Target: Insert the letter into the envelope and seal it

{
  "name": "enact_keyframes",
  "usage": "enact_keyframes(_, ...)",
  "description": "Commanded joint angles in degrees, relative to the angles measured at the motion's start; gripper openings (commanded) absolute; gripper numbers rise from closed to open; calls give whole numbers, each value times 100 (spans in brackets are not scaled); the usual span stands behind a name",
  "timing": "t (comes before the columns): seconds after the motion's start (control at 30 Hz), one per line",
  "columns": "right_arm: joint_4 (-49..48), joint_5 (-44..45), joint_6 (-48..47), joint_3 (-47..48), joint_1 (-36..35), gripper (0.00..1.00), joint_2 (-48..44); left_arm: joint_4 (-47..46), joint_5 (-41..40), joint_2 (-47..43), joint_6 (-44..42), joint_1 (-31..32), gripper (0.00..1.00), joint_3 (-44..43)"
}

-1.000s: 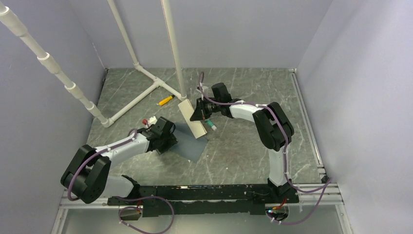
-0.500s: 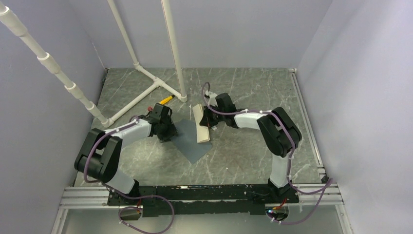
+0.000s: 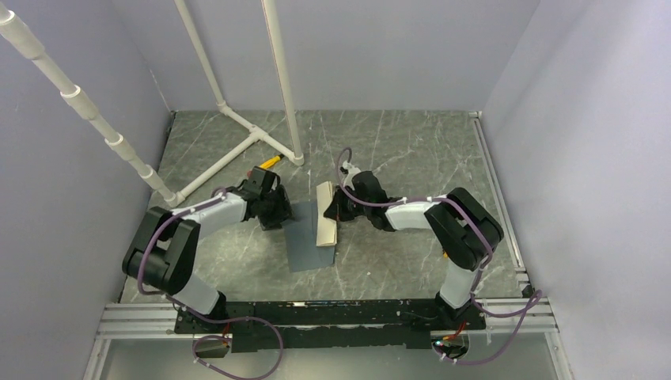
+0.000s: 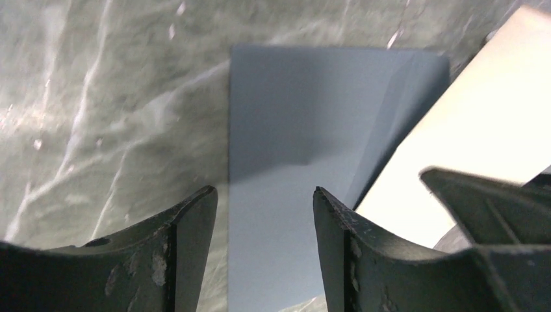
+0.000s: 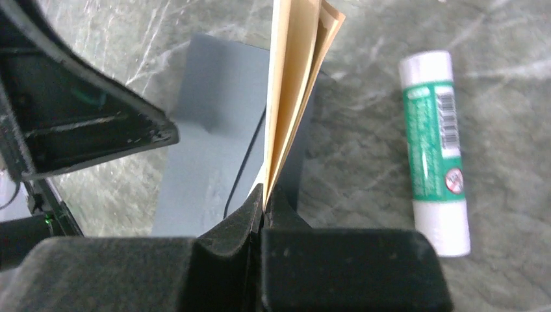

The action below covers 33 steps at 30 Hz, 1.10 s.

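**Q:** What has changed over the last second, from the largest part down?

**A:** The envelope (image 3: 305, 241) has turned. It lay diagonally and now has its long sides running toward the near edge of the counter (image 3: 411, 150). It sits left of the counter's centre. The left gripper (image 3: 277, 214) has shifted slightly toward the far edge and sits at the envelope's far-left corner. Its jaws are released and stand apart over the grey paper. The right gripper (image 3: 332, 209) has come down from a raised pose to just above the counter's centre. The letter (image 3: 324, 225) is folded and clenched at one edge by the right fingers. It stands on edge along the envelope's right side, touching it or nearly so.

**Q:** What does that mean for the task?

**A:** Insertion looks to be in hand but is not done, because the letter is wholly outside the envelope. Whether the pocket mouth is open cannot be told. Sealing is yet to come.

**Q:** And the surface and room?

**A:** Plain lavender walls (image 3: 380, 47) enclose the far, left and right edges of the dark green marbled counter. A white pipe frame (image 3: 237, 146) stands in the far-left corner. A green-and-white glue stick (image 5: 434, 149) lies just beside the letter, seen only in the right wrist view. A small yellow marker (image 3: 270, 162) lies near the frame's foot.
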<state>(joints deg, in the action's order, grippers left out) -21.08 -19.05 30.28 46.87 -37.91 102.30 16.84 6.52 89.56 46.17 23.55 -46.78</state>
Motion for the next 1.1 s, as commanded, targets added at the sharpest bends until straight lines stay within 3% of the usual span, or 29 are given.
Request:
enact_keyframes(0.0, -557, 583, 745, -274, -6, 0, -307, 447, -60, -570, 46, 0, 63, 495)
enact_keyframes(0.3, -1329, 680, 1162, -726, -116, 0, -253, 431, 862, -1609, 699, 56, 63, 1542)
enact_keyframes(0.47, -1734, 723, 1210, -943, -232, 0, -273, 120, 1164, -1377, 921, 96, 60, 1734)
enact_keyframes(0.8, -2656, 662, 1806, -1502, -340, 0, -227, -221, 861, -801, 1000, 115, 42, 1820)
enact_keyframes(1.07, -2058, 1170, 2844, -1614, -357, 0, -544, -473, 681, -1097, 1385, 132, 36, 2127)
